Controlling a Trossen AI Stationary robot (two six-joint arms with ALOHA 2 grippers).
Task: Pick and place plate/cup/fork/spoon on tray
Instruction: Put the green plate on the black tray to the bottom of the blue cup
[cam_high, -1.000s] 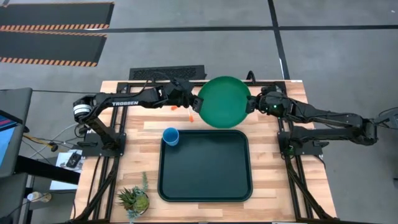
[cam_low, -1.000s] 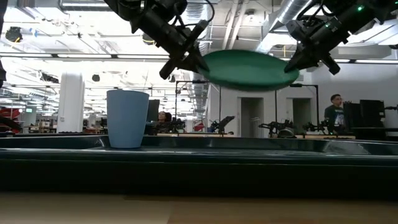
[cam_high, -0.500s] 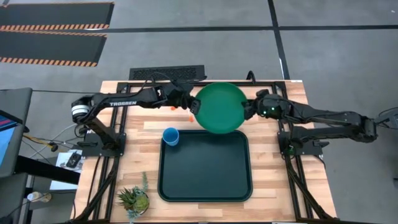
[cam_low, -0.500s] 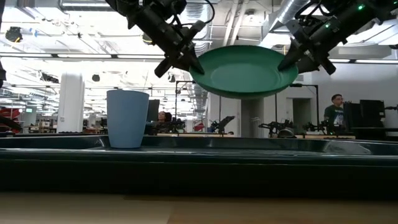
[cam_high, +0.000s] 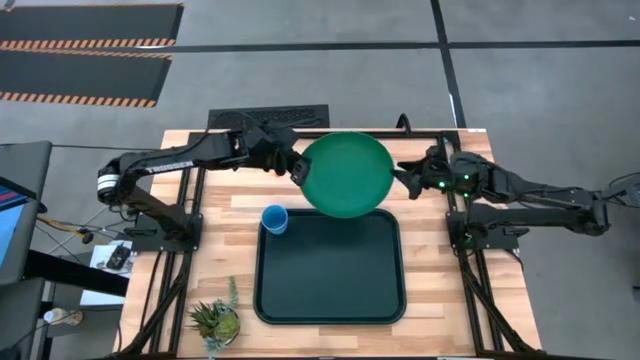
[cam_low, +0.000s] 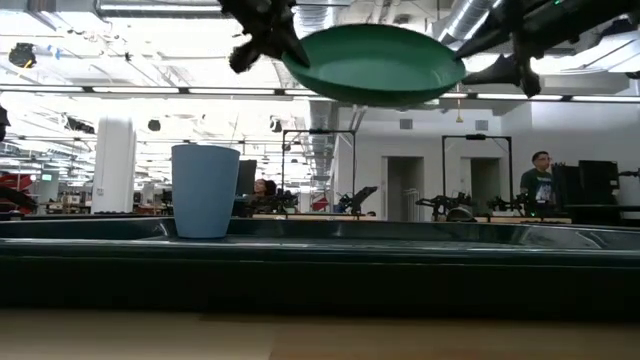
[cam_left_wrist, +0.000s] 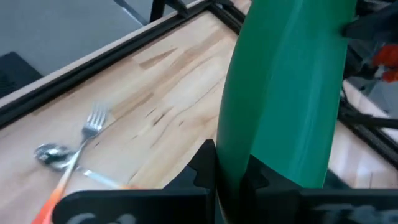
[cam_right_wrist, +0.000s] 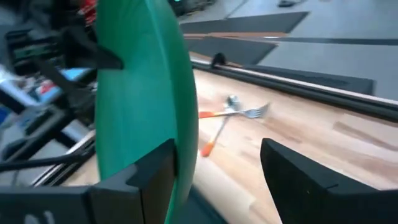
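The green plate (cam_high: 347, 175) hangs in the air over the tray's far edge, with my left gripper (cam_high: 298, 170) shut on its left rim. My right gripper (cam_high: 407, 180) stands open just right of the plate's right rim, a fingertip still overlapping it in the low view. The light-blue cup (cam_high: 275, 219) stands upright in the far-left corner of the dark-green tray (cam_high: 330, 280). The fork (cam_left_wrist: 93, 121) and the spoon (cam_left_wrist: 53, 152) lie crossed on the wood at the far side; the plate hides them from above. My left gripper pinches the plate's rim (cam_left_wrist: 233, 163) between its two fingers, one on the upper face and one on the underside. The fingers come slanting down from the table's left. The plate is lifted clear, a little tilted, and reaches out to the right of the fingers (cam_low: 262, 40).
A small potted plant (cam_high: 215, 320) stands at the table's near-left corner. Most of the tray's floor (cam_high: 340, 300) is bare. Beyond the table, a person (cam_low: 540, 165) shows in the room.
My right gripper has opened, let go of the plate's right rim and risen a little. My left gripper, still shut on the left rim, has carried the plate upward and slightly toward the left and near edges.
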